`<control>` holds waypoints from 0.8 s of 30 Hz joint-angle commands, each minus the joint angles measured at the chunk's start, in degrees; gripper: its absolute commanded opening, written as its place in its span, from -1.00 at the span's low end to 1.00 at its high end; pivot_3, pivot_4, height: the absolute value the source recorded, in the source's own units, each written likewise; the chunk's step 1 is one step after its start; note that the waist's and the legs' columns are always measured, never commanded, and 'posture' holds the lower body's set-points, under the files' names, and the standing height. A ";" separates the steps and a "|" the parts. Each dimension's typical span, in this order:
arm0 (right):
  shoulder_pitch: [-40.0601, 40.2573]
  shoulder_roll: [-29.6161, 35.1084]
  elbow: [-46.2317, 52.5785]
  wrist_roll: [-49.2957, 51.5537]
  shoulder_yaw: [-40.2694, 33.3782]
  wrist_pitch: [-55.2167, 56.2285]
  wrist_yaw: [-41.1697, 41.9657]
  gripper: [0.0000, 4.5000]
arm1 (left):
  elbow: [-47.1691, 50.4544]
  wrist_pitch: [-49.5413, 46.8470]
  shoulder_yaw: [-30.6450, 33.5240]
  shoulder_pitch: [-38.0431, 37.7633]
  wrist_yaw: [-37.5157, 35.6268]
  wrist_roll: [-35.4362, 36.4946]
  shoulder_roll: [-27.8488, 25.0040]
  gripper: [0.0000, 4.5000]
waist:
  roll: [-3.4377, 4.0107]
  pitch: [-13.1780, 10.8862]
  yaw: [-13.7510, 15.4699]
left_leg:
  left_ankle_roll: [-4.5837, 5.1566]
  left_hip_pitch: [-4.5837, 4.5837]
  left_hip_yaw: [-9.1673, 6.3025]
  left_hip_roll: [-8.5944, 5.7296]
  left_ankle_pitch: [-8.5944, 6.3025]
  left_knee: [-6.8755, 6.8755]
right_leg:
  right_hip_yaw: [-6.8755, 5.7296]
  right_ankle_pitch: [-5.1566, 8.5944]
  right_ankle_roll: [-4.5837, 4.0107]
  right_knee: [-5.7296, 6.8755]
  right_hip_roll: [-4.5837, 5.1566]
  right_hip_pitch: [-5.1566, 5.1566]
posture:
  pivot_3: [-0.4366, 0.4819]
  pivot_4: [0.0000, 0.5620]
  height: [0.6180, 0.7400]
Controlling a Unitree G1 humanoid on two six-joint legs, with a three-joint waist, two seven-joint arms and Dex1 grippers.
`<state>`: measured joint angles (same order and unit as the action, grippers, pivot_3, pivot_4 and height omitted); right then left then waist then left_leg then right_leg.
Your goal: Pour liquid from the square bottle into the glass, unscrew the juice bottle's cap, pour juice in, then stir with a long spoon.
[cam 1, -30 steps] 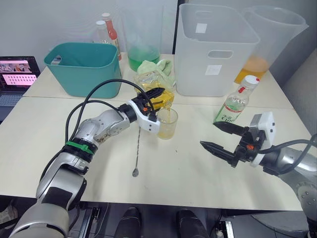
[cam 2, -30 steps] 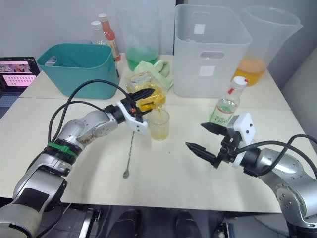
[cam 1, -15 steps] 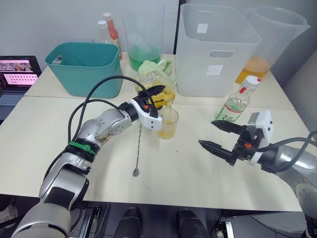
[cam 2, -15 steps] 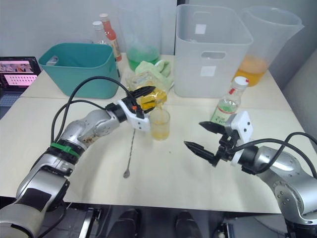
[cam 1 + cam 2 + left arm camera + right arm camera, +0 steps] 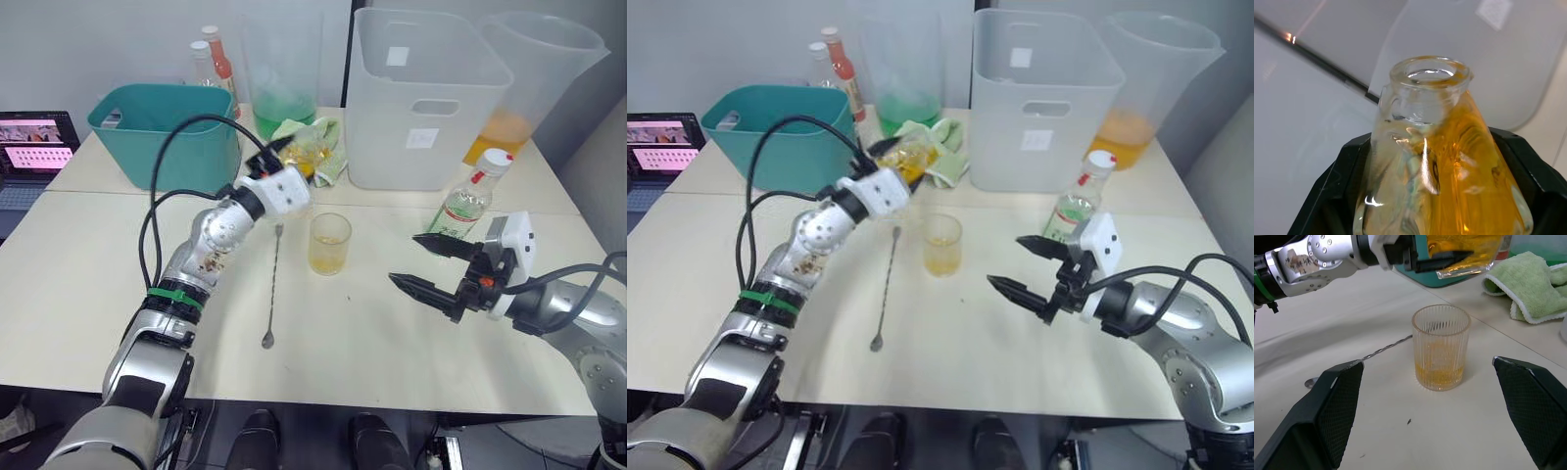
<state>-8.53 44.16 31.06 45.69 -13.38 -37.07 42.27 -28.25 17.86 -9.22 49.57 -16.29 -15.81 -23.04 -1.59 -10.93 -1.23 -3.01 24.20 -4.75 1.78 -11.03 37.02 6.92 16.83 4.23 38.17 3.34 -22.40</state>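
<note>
**Bottle lifted away from the glass**

Since the earlier frames, the left gripper [image 5: 286, 157] has risen and drawn back from the glass [image 5: 329, 244], taking the square bottle [image 5: 904, 157] with it. Before, the bottle was tipped over the rim of the glass; now it is held well above the table [image 5: 78, 284], in front of the green cloth [image 5: 318, 137] and beside the teal bin [image 5: 162, 132]. The black fingers are clamped on both sides of the bottle, whose mouth is open and which has yellow liquid inside.

The glass stands alone on the table with a shallow layer of yellow liquid at the bottom. The long spoon [image 5: 271, 284] lies flat just beside it, on the robot's left, with its bowl toward the near edge.

The right gripper [image 5: 431, 264] hovers low over the table to the right of the glass, its two fingers spread wide apart and holding nothing. The juice bottle [image 5: 470, 201] stands upright just behind it, with the cap [image 5: 498, 159] on.
</note>
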 commanded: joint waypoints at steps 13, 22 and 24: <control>-7.45 0.97 -4.31 -0.39 3.74 0.07 6.01 0.99 | 25.59 -33.17 23.07 -11.07 -2.51 28.15 -0.38 0.25 | 0.00 0.00 -1.35 | 0.00 -0.01 -0.08 0.02 0.00 0.00 | -0.04 0.00 -0.01 0.05 0.00 0.00 | -0.05 -0.47 1.00; -9.96 0.80 -6.47 -0.96 5.60 0.08 8.65 0.99 | 28.97 -33.20 26.89 -19.61 -4.00 32.91 0.05 0.25 | -0.01 0.01 -0.79 | -0.11 -0.02 -0.13 0.02 0.08 0.03 | -0.09 -0.02 -0.03 0.04 0.01 0.04 | -0.05 -0.47 1.00; -10.19 0.73 -6.66 -0.96 5.74 0.08 8.86 0.99 | 29.05 -33.29 27.11 -20.20 -4.20 33.59 0.11 0.25 | -0.02 0.01 -0.76 | -0.11 -0.01 -0.12 0.01 0.08 0.03 | -0.09 -0.03 -0.03 0.03 0.01 0.04 | -0.05 -0.47 1.00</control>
<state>-17.72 44.33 23.86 44.90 -7.09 -37.20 50.63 -4.38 -18.89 16.42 27.89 -19.81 15.94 -21.85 -1.60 -10.92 -1.99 -3.12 24.18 -4.88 1.79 -10.95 37.04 6.84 16.80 4.20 38.20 3.35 -22.36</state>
